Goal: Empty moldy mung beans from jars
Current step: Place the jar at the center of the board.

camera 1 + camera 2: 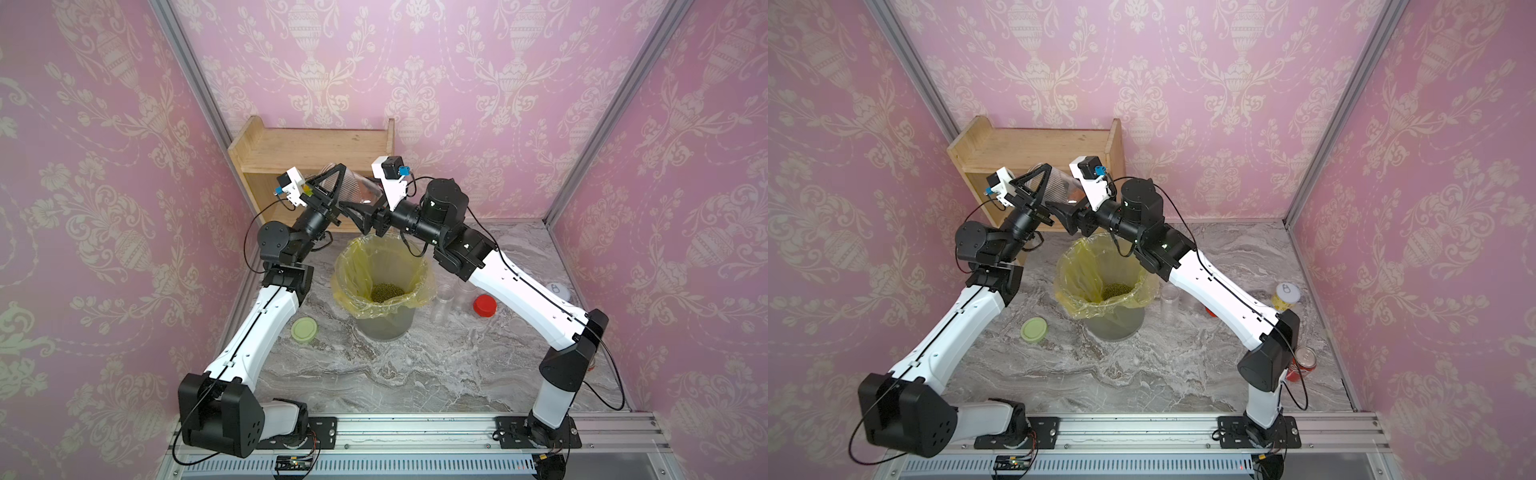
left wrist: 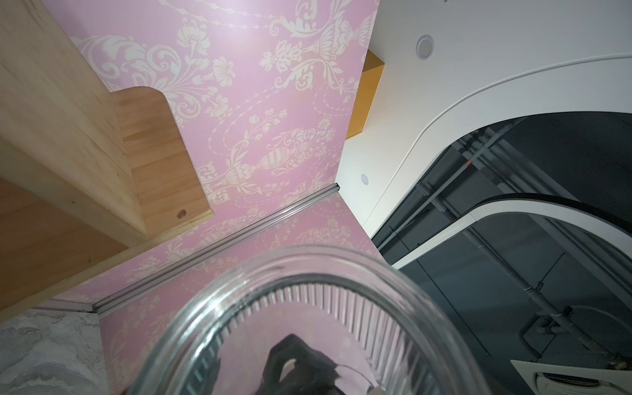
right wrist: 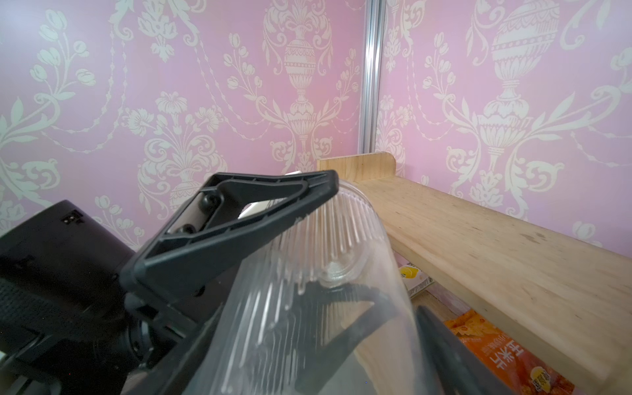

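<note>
Both grippers hold the wide ribbed clear jar [image 1: 354,188] [image 1: 1061,187] tilted in the air behind the bin, in front of the shelf. My left gripper [image 1: 338,183] [image 1: 1044,180] is shut on its wall; one of its fingers [image 3: 239,219] lies on the ribs. My right gripper [image 1: 359,205] [image 3: 393,335] is shut on the same jar [image 3: 325,256], one finger showing through the plastic. No beans show inside the jar [image 2: 307,273]. A mass of mung beans [image 1: 387,292] [image 1: 1116,291] lies at the bottom of the bin. Two lidless clear jars [image 1: 444,301] [image 1: 1170,297] stand right of the bin.
The bin [image 1: 419,266] has a yellow bag liner. A pale green lid [image 1: 304,329] lies to its left and a red lid [image 1: 484,305] to its right. A yellow tin [image 1: 1285,297] and a red can [image 1: 1304,361] stand far right. Snack packets [image 3: 506,355] sit in the wooden shelf [image 1: 311,149].
</note>
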Robot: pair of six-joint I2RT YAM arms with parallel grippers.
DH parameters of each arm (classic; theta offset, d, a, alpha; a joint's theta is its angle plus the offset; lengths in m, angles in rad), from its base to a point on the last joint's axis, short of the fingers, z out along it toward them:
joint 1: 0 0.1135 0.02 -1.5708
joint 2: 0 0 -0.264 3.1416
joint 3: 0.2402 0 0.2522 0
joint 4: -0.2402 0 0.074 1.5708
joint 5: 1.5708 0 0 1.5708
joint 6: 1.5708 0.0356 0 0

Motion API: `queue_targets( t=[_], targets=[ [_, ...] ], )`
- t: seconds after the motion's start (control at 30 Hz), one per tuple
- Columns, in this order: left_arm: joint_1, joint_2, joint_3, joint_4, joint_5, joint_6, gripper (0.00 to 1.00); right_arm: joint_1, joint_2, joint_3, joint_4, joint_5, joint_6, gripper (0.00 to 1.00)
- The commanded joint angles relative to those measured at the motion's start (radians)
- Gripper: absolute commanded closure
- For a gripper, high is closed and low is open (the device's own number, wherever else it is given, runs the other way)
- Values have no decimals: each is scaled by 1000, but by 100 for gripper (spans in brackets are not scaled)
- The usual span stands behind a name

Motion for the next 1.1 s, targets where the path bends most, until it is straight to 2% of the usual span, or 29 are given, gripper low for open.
queue_targets(
  t=[0.0, 0.07, 0.23, 0.33, 0.73, 1.07],
  targets=[
    [-4, -55, 44, -22, 95, 218, 38, -6, 6, -2, -52, 32, -12, 68],
    [-4, -60, 41, -37, 95, 242, 37, -7, 9, -2, -53, 30, -6, 59],
    [-3, -90, 47, -111, 97, 350, 38, -17, 11, 0, -55, 37, 14, 51],
    [-4, -109, 46, -142, 89, 392, 38, -27, 12, 1, -52, 36, 37, 50],
    [-4, -117, 31, -151, 78, 421, 40, -59, 32, 26, -96, 35, 113, 48],
    [-4, -110, 29, -128, 87, 398, 40, -78, 24, 50, -197, 40, 138, 42]
  ],
)
